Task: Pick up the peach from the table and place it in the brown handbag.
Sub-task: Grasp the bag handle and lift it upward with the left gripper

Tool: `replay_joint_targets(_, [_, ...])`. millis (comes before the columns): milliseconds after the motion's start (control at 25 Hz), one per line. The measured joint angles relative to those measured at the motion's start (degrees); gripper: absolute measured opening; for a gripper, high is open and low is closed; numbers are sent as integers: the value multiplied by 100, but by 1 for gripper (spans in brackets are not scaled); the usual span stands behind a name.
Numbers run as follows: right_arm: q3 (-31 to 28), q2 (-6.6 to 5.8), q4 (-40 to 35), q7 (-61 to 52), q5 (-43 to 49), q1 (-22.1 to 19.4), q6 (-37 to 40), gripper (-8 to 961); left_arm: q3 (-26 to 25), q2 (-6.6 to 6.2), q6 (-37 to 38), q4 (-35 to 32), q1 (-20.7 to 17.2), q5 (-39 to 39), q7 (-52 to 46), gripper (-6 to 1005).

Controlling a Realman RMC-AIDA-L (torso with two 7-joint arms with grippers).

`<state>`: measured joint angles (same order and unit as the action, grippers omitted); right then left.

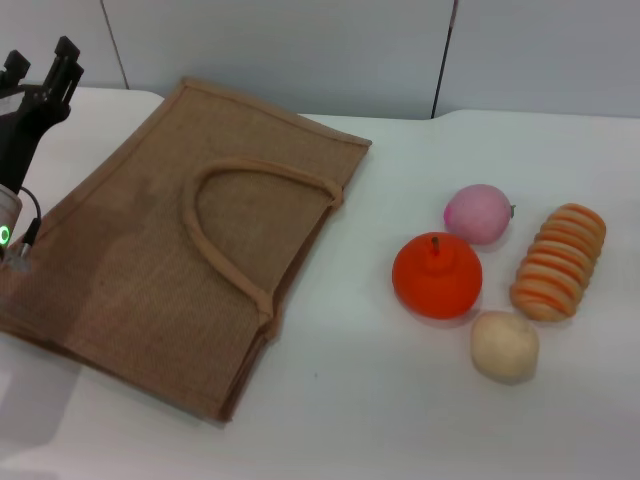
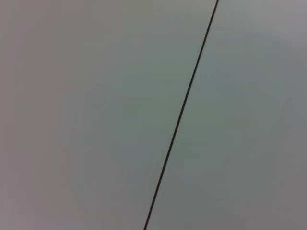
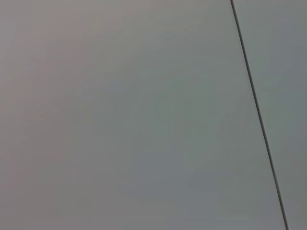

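Observation:
The peach (image 1: 478,213), small, round and pale pink, lies on the white table at the right, just behind the orange-red fruit. The brown handbag (image 1: 130,270) lies flat on the left half of the table, its looped handle (image 1: 255,185) on top. My left gripper (image 1: 40,65) is raised at the far left edge, above the bag's far left corner, well away from the peach; its black fingers point level toward the back and hold nothing. My right gripper is out of view. Both wrist views show only a grey wall panel with a dark seam.
An orange-red round fruit (image 1: 436,276) sits in front of the peach. A beige potato-like ball (image 1: 504,345) lies nearer the front. A striped orange bread roll (image 1: 560,261) lies at the right. The white table (image 1: 380,400) runs under all of them.

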<state>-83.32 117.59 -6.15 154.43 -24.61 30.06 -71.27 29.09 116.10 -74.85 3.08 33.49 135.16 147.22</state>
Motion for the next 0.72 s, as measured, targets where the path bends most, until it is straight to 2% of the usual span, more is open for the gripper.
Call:
replay_joint_targets(520, [0,0,0,0,0,-10,0,874,4,-11,70,0,5,-64,-17,734])
replay_joint_targets(640, [-2,0,-4,0,0,-14,0,873,22,-45,184,0,35,-302,-240,733])
replay_joint_targets(720, [-6,0,-18,0,0,-16,0,873,23,-111,413,0,90,-543,-549,732])
